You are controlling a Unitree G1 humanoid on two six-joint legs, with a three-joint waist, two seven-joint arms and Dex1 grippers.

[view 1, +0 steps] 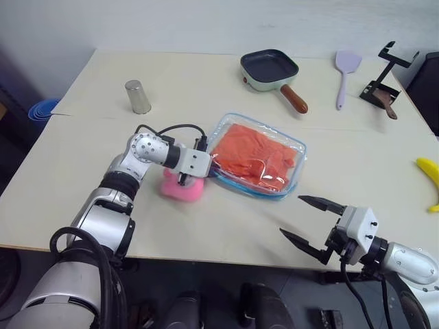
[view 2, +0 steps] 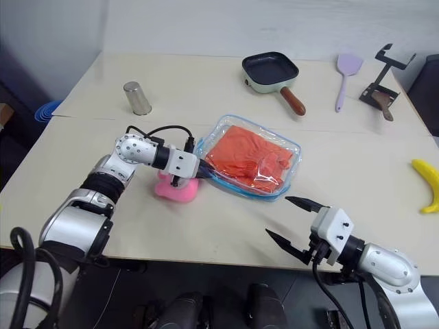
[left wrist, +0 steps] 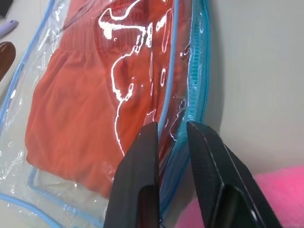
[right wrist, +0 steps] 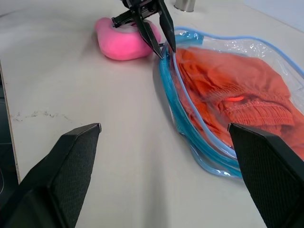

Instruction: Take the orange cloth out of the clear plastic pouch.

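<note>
Right gripper point(view 1: 310, 223) spread wide, empty, near side of the clear plastic pouch point(view 1: 291, 184). Left gripper point(left wrist: 171, 128) narrowed on pouch's blue zip edge, beside pink plush toy point(view 1: 182, 186). Orange cloth point(view 1: 254, 157) folded inside pouch. Judged: cloth light, limp; film slippery, so pin pouch, pinch a fold.
</note>
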